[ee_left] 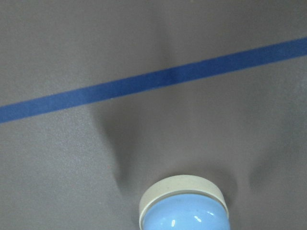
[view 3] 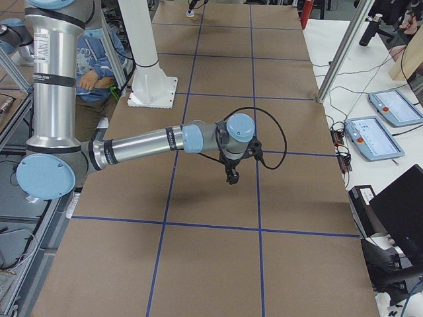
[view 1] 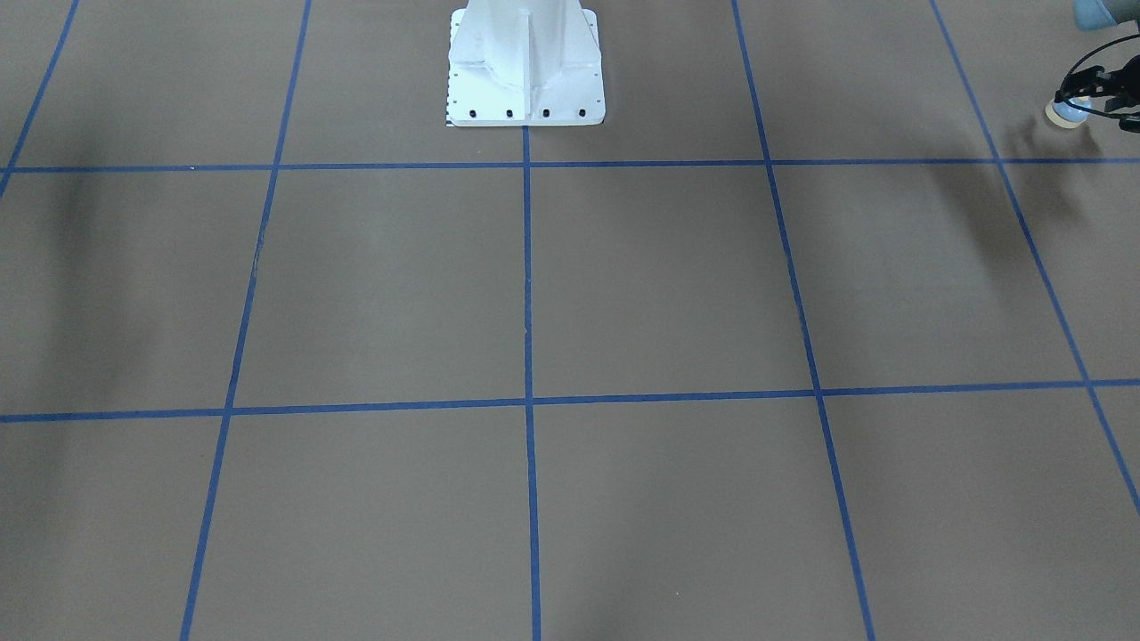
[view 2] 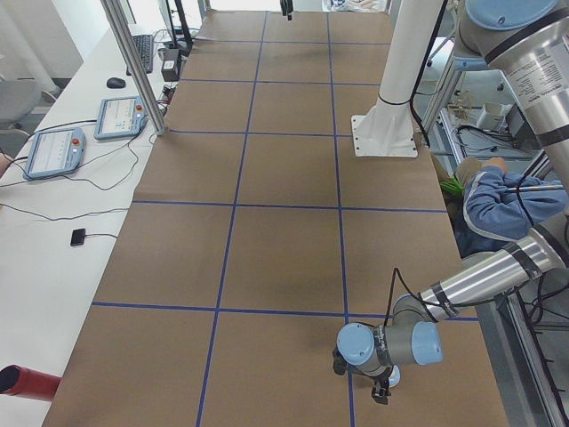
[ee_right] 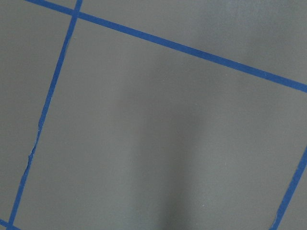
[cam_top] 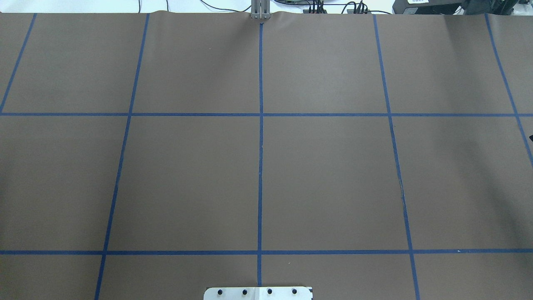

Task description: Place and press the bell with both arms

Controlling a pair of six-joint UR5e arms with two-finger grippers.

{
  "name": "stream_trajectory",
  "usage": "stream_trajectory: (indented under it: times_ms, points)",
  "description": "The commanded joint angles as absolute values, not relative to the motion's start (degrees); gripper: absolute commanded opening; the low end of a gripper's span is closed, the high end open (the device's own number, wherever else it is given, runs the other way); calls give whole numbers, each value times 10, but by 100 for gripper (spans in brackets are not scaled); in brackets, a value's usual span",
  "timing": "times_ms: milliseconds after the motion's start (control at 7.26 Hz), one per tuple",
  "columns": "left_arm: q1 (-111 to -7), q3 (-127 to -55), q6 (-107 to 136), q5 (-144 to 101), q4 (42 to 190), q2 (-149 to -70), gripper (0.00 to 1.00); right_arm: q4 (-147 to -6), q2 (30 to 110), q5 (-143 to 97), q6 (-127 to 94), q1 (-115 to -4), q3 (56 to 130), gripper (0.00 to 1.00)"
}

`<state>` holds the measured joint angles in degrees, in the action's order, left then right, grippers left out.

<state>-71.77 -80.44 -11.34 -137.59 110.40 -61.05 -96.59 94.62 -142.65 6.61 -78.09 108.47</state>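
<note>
The bell (view 1: 1067, 111), light-blue dome on a cream base, is under my open left gripper (view 1: 1079, 96) at the table's end on my left, on the brown surface. The left wrist view shows the bell (ee_left: 183, 206) at the bottom edge, base pointing away, with its shadow on the table; the fingers are out of frame there. In the exterior left view the left gripper (view 2: 383, 384) hangs low over the near table end. My right gripper (view 3: 232, 177) hovers above the table in both exterior views; I cannot tell whether it is open.
The white pedestal (view 1: 525, 71) stands at the robot's side of the table. Blue tape lines (cam_top: 260, 166) grid the brown surface. A seated person in blue (view 2: 498, 200) is behind the robot. Teach pendants (view 2: 55, 151) lie on the white side table.
</note>
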Motion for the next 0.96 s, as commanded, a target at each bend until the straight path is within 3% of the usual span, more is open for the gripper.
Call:
stream_trajectory:
  times_ms: [0,826]
  points:
    - [-712,-802,-86,-1381,1103,-614,99,-966,947,-1426,67,-777,1085,100]
    - [-689,-781,-54,-1379,1104,-630,99,-967,947,-1426,67,-773,1085,100]
